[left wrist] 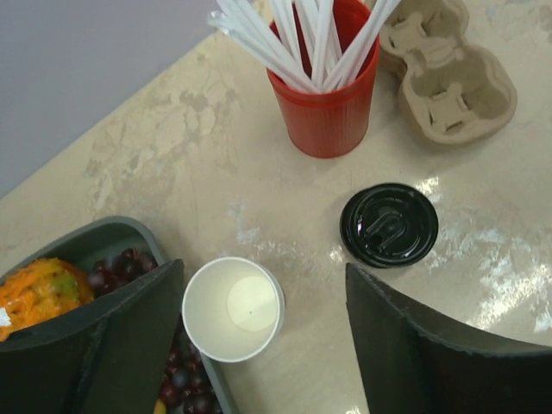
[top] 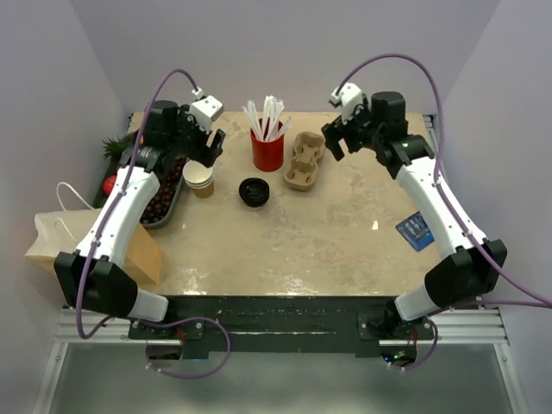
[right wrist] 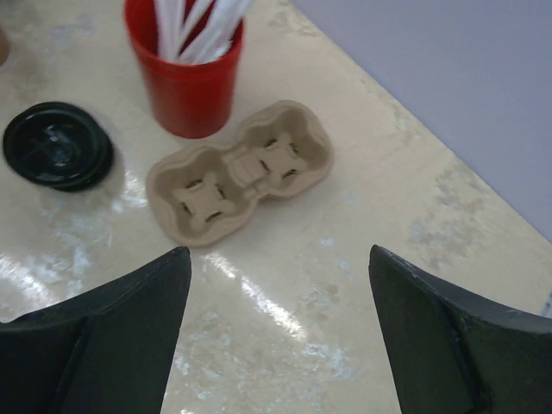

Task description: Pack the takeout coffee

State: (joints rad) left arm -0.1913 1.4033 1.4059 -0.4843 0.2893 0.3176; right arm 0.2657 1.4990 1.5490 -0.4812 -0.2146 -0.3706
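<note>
No tan cup with a black lid on it shows in any view. A lidless tan cup [top: 199,178] with a white inside [left wrist: 233,308] stands by the fruit tray. A loose black lid [top: 254,191] lies flat on the table to its right [left wrist: 389,224] and shows at the left of the right wrist view [right wrist: 56,145]. My left gripper [top: 207,147] is open and empty above the lidless cup [left wrist: 263,269]. My right gripper [top: 338,142] is open and empty [right wrist: 279,252], above bare table just right of a two-cup pulp carrier [top: 304,161].
A red cup of white straws [top: 267,148] stands behind the lid, with the pulp carrier [right wrist: 237,172] to its right. A grey tray [top: 164,207] of grapes and fruit lies at the left. A brown paper bag [top: 52,246] sits off the left edge. A blue packet [top: 417,231] lies at the right.
</note>
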